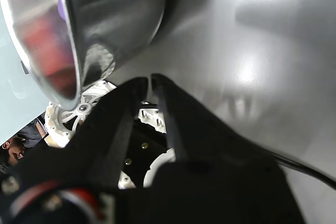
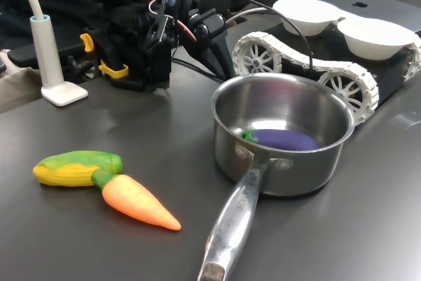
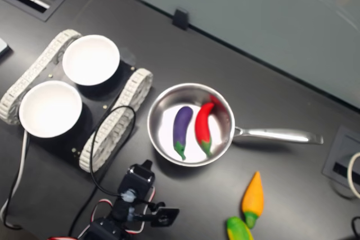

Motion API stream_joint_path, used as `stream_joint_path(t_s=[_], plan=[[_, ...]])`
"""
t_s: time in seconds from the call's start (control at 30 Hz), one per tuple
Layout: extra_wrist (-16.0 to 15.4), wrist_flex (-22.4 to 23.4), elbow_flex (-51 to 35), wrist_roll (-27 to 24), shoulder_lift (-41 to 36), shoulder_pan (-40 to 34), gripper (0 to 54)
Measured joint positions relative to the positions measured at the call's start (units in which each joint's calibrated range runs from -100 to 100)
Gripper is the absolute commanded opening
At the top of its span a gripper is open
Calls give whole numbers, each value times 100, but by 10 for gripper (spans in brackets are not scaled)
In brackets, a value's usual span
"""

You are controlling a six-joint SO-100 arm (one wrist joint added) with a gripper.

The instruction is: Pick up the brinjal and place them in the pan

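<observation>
The pan (image 3: 191, 125) was seen standing on the dark worktop (image 3: 292, 94), and the brinjal (image 3: 181, 129) was found lying inside it on the pan floor, green cap toward the arm, just beside a red chilli (image 3: 203, 127) that also lay in the pan. In the first exterior view the brinjal (image 2: 283, 139) was only partly shown above the near wall of the pan (image 2: 283, 162). The pan's handle (image 3: 278, 135) was pointed toward the second exterior view's right. A tracked vehicle (image 3: 115, 125) carrying two white bowls (image 3: 90, 59) was parked just beside the pan on the side opposite the handle, so little room was left there. Bare worktop was seen beyond the pan, up to a glass panel (image 3: 253, 21). A carrot (image 3: 253, 198) and a corn cob (image 3: 239, 230) were lying near the handle, apart from the pan.

The arm (image 3: 126, 206) was folded low, near the pan's rim on the side facing the second exterior view's bottom edge. The end effector (image 1: 149, 85) was shown clenched, its two black fingers (image 1: 123, 124) meeting at the tips with nothing between them, clear of the pan wall (image 1: 105, 19) in the wrist view. In the first exterior view the end effector (image 2: 220, 64) was pointed down behind the pan.
</observation>
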Motion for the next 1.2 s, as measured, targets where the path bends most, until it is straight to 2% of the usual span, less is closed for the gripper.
stream_joint_path(t_s=[0.87,1.2], plan=[[0,-9,787,29,0,0,2],[0,-9,796,93,0,0,2]])
